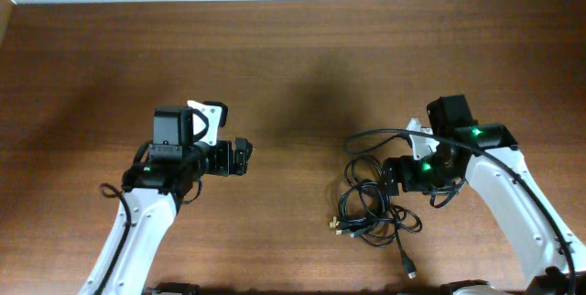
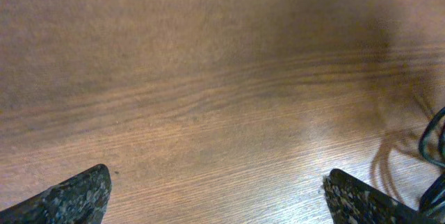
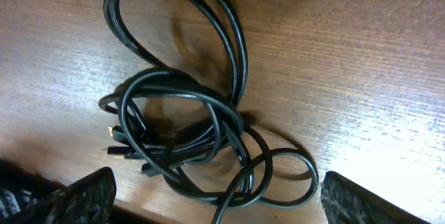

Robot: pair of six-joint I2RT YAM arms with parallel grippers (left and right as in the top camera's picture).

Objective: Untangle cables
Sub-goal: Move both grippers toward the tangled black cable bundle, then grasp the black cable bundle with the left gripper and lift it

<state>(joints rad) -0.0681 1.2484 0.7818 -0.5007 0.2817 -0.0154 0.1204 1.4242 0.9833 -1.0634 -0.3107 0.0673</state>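
The cables lie as one loose tangle on the worktop. The right tool hangs over the tangle's upper right side, so the right arm is plainly the nearer one. In the right wrist view that tool is spread wide, its fingers at the lower corners, and it holds nothing. The knot, where several strands cross, sits just ahead of the tool and between the lines of its fingers. From the knot one large loop runs off away from the tool, and smaller loops curl back toward it. The tangle's long axis therefore lies roughly along the tool's pointing direction, and the jaws would close across it rather than along it. The metallic plug ends bunch on the knot's left in that view, and a single tail with a dark plug trails out of the tangle on the robot's side. The left tool is well apart from the tangle, opposite the right arm. It too is wide open and empty over bare wood, with only a sliver of cord at the right edge of its wrist view. I judge the coming move to be the left tool's: a reach across onto the tangle.
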